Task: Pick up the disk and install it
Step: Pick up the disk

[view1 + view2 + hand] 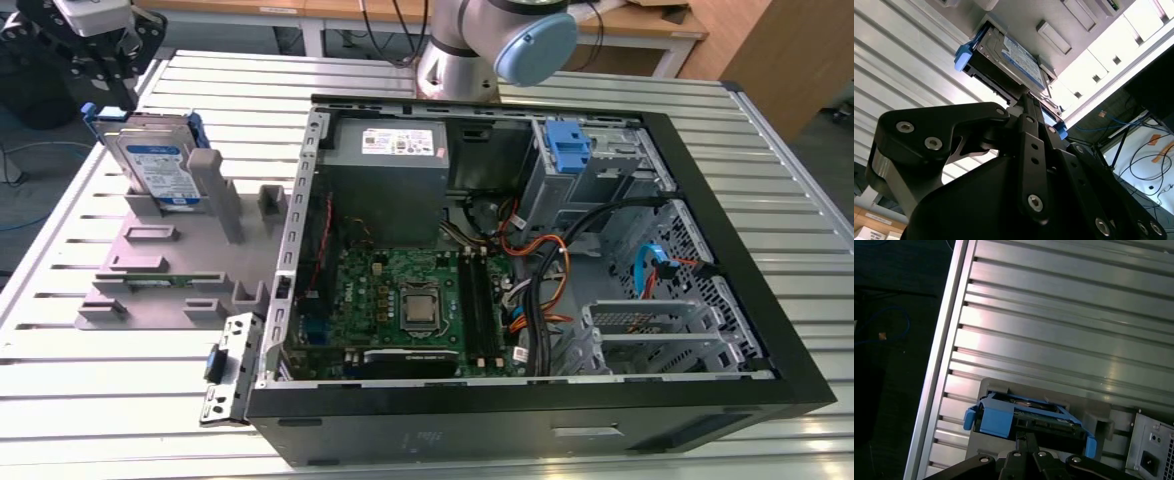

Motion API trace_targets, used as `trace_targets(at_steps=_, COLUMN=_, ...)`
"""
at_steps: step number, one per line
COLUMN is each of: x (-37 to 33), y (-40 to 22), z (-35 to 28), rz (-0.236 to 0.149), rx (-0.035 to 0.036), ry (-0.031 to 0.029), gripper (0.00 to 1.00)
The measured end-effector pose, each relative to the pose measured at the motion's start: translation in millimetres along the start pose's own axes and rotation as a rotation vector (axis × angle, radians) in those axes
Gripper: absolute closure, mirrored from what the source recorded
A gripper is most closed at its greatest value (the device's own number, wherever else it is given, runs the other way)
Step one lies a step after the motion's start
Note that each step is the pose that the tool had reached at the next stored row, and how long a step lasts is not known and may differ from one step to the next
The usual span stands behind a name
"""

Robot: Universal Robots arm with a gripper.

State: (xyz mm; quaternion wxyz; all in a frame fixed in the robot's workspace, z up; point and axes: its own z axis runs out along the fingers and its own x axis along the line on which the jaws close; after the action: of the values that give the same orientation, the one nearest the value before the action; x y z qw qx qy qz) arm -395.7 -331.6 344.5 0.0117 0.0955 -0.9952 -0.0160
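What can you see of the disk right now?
The disk is a flat silver-grey metal drive with a white-and-blue label, framed by blue plastic rails. It stands on edge in the grey holder at the exterior view's left, outside the case. The gripper is at its top edge; contact is unclear.

Silver arm (451, 60), blue joint cap (537, 47), black screw-studded claw (1028, 100)
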Motion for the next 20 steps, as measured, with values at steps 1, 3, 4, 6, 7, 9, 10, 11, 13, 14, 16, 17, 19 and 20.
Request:
trace_targets(at_steps=1, x=0.0, y=0.0, z=0.0, rz=-0.002, rx=0.0, ry=0.0, gripper=0.89)
trace_targets(at_steps=3, x=0.0, y=0.0, z=0.0, rz=-0.006, rx=0.0001, ry=0.0001, gripper=0.89)
trace_targets(at_steps=4, x=0.0, y=0.0, z=0.0, rz=-0.006, rx=0.0001, ry=0.0002, gripper=0.89)
trace_targets(at_steps=6, x=0.0, y=0.0, z=0.0, rz=-0.008, rx=0.0001, ry=0.0003, gripper=0.89)
trace_targets(at_steps=7, x=0.0, y=0.0, z=0.0, rz=-0.009, rx=0.0002, ry=0.0003, gripper=0.89)
trace_targets(at_steps=9, x=0.0, y=0.0, z=0.0, rz=-0.013, rx=0.0002, ry=0.0004, gripper=0.89)
trace_targets(at_steps=10, x=0.0, y=0.0, z=0.0, rz=-0.015, rx=0.0003, ry=0.0004, gripper=0.89)
trace_targets(at_steps=11, x=0.0, y=0.0, z=0.0, rz=-0.016, rx=0.0003, ry=0.0005, gripper=0.89)
trace_targets(at_steps=13, x=0.0, y=0.0, z=0.0, rz=-0.019, rx=0.0004, ry=0.0006, gripper=0.89)
trace_targets(at_steps=14, x=0.0, y=0.0, z=0.0, rz=-0.021, rx=0.0004, ry=0.0007, gripper=0.89)
trace_targets(at_steps=16, x=0.0, y=0.0, z=0.0, rz=-0.023, rx=0.0004, ry=0.0008, gripper=0.89)
trace_targets(at_steps=17, x=0.0, y=0.0, z=0.0, rz=-0.024, rx=0.0005, ry=0.0008, gripper=0.89)
trace_targets(at_steps=19, x=0.0, y=0.0, z=0.0, rz=-0.026, rx=0.0005, ry=0.0008, gripper=0.89)
trace_targets(at_steps=20, x=0.0, y=0.0, z=0.0, rz=-0.026, rx=0.0005, ry=0.0009, gripper=0.89)
